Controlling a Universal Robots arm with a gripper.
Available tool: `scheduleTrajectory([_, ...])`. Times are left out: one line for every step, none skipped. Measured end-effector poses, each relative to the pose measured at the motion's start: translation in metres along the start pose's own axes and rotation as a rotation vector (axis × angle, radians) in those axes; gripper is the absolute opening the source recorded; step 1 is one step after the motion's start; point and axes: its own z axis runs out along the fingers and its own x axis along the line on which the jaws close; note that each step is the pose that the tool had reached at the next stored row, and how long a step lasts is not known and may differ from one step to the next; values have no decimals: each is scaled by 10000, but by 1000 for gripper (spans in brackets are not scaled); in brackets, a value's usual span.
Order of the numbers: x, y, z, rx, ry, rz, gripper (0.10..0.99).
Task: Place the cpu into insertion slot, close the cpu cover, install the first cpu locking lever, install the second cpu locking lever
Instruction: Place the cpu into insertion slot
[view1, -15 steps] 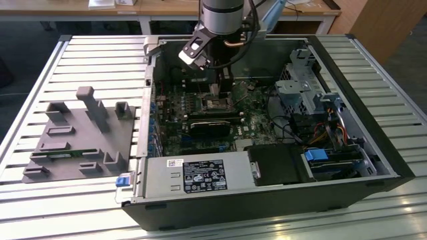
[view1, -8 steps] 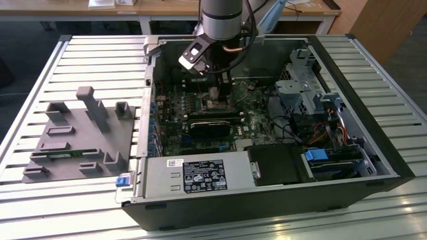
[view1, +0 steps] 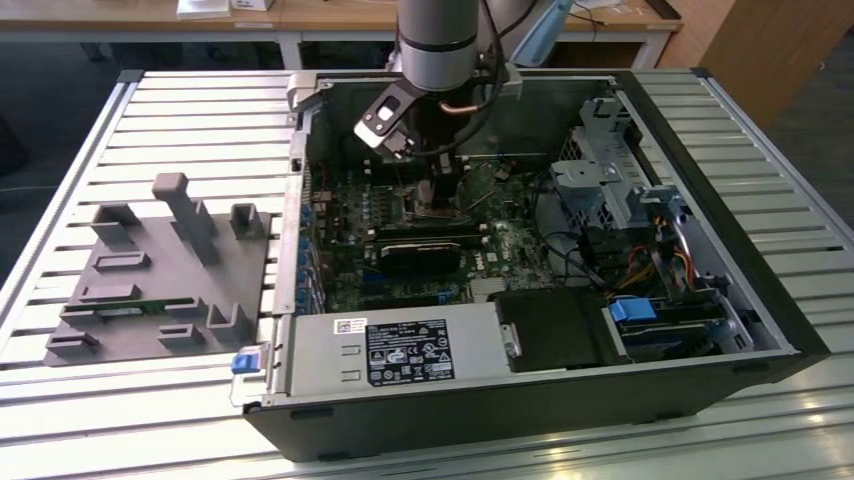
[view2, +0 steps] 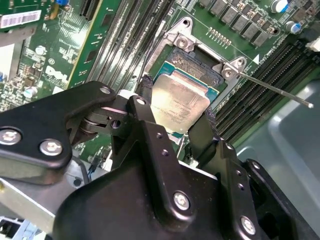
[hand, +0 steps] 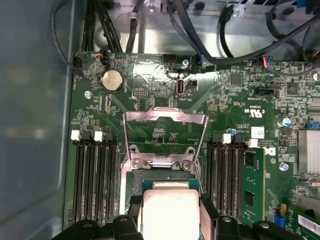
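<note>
My gripper (view1: 437, 205) reaches down into the open computer case over the green motherboard. In both wrist views its black fingers (view2: 145, 95) flank the cpu (view2: 182, 105), a pale silvery square chip, and are shut on its two edges. The cpu (hand: 170, 215) hangs over the near part of the insertion slot (hand: 165, 176), whose dark far rim shows beyond it; I cannot tell whether it touches. The cpu cover (hand: 165, 116), a silvery frame, is flipped open away from the slot. A thin locking lever (view2: 272, 87) juts out sideways, unlatched.
Long black memory slots (hand: 95, 185) run on both sides of the socket. A black block (view1: 420, 250) sits just in front of the gripper, with the power supply (view1: 400, 350) at the case front and a drive cage (view1: 601, 180) at the exterior view's right. A grey fixture (view1: 160, 270) lies outside.
</note>
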Motion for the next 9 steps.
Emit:
scheduleTrajectory([0, -1, 11, 0, -1, 6, 541])
scheduleTrajectory([0, -1, 20, 0, -2, 9, 541])
scheduleTrajectory([1, -2, 30, 1, -3, 12, 541])
scheduleTrajectory([1, -3, 41, 1, -3, 13, 541])
scheduleTrajectory([1, -4, 50, 1, -2, 13, 541])
scheduleTrajectory([1, -4, 55, 1, -3, 13, 541])
scheduleTrajectory([1, -4, 55, 1, -5, 13, 541])
scheduleTrajectory([1, -4, 55, 2, -6, 13, 541])
scheduleTrajectory([1, -4, 55, 1, -6, 13, 541])
